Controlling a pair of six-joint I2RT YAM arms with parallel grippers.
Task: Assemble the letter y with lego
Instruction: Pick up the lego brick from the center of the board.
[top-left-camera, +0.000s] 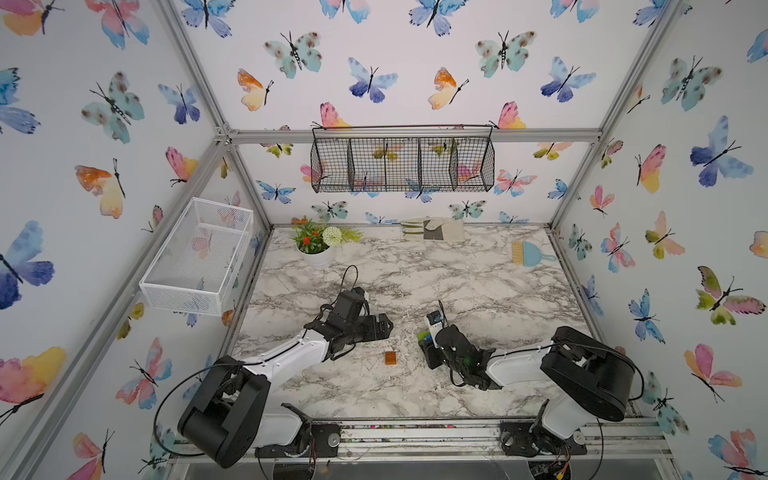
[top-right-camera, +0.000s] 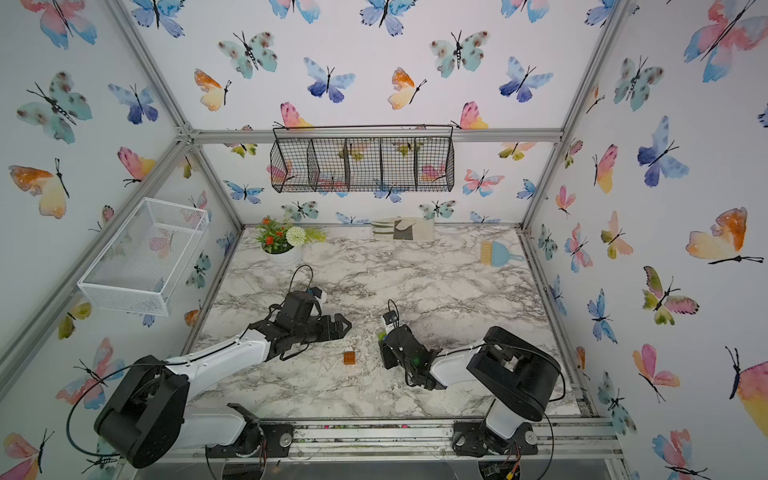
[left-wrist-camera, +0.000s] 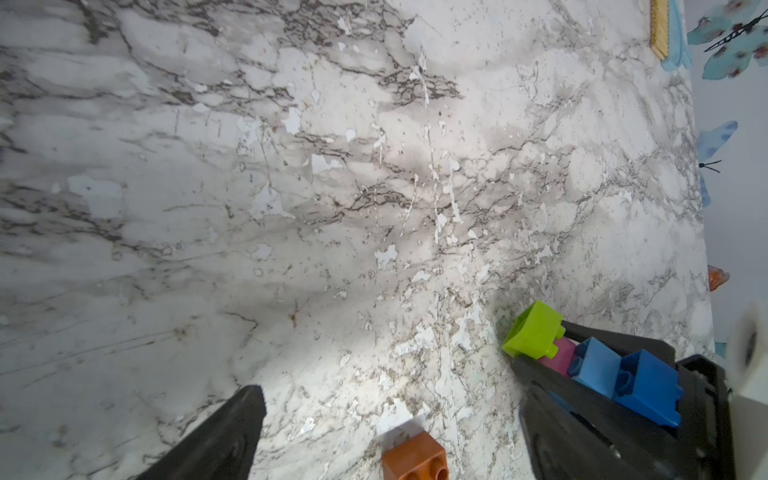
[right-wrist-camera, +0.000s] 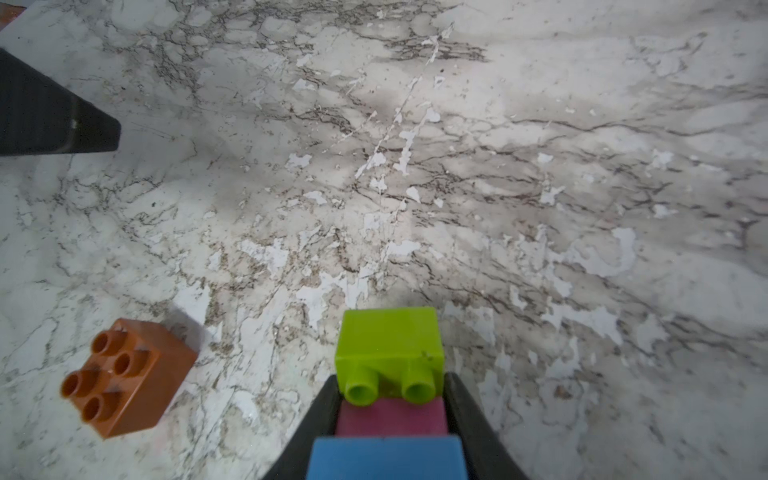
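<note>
Your right gripper (right-wrist-camera: 392, 386) is clamped on stack (right-wrist-camera: 390, 419), green brick (right-wrist-camera: 388, 340) jutting ahead. Left gripper (top-left-camera: 385, 326) wide, empty. Orange brick (right-wrist-camera: 129, 378) loose on table (right-wrist-camera: 540, 166). Likely light, rigid, slick: pinch flat sides.

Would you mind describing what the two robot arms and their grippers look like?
The left arm and right arm match: smooth white link shells between bulky, rounded black joint housings, with black bases mounted on a silver rail. Thin black cables loop alongside each. The left gripper and right gripper are all black, with flat, tapered fingers. A small green light glows on the right wrist.
</note>
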